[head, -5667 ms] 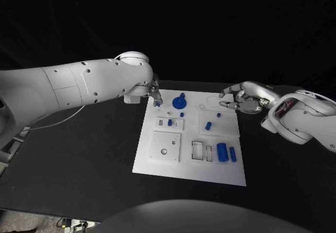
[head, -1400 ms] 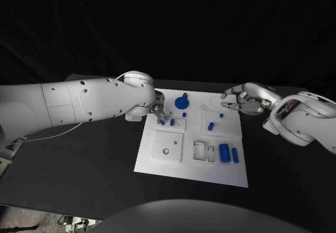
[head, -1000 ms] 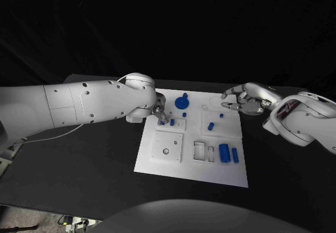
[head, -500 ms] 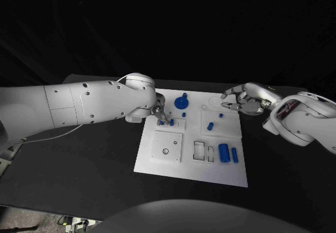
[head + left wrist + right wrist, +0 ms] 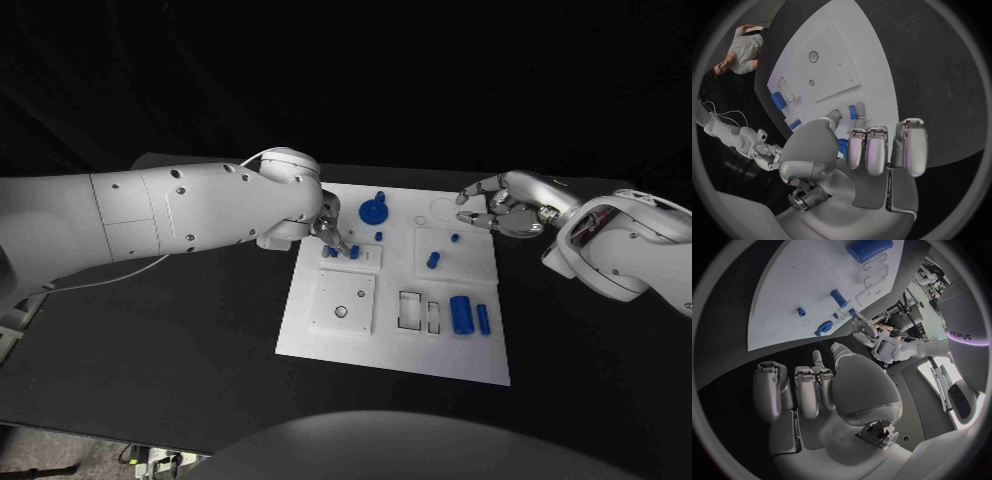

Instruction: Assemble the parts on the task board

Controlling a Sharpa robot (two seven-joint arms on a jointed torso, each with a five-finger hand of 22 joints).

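The white task board (image 5: 372,335) lies in the middle of the black table. My left hand (image 5: 329,226) reaches down at the board's far left, onto a small raised block (image 5: 346,256). It pinches a small blue part (image 5: 330,252) there, beside a second blue part (image 5: 353,252) standing in the block. In the left wrist view the pinched part (image 5: 842,148) shows between the thumb and the fingers (image 5: 869,150). My right hand (image 5: 498,212) hovers over the board's far right corner, its fingers loosely apart and holding nothing.
A blue gear (image 5: 374,211) stands at the board's far edge. Small blue pegs (image 5: 451,238) and a short piece (image 5: 433,260) sit right of centre. A thick blue cylinder (image 5: 459,313) and a slim one (image 5: 482,319) lie beside white slots (image 5: 410,310).
My left hand has come down from the board's far left corner to the small block, carrying the blue part; over the last second it barely moves. The right hand stays put.
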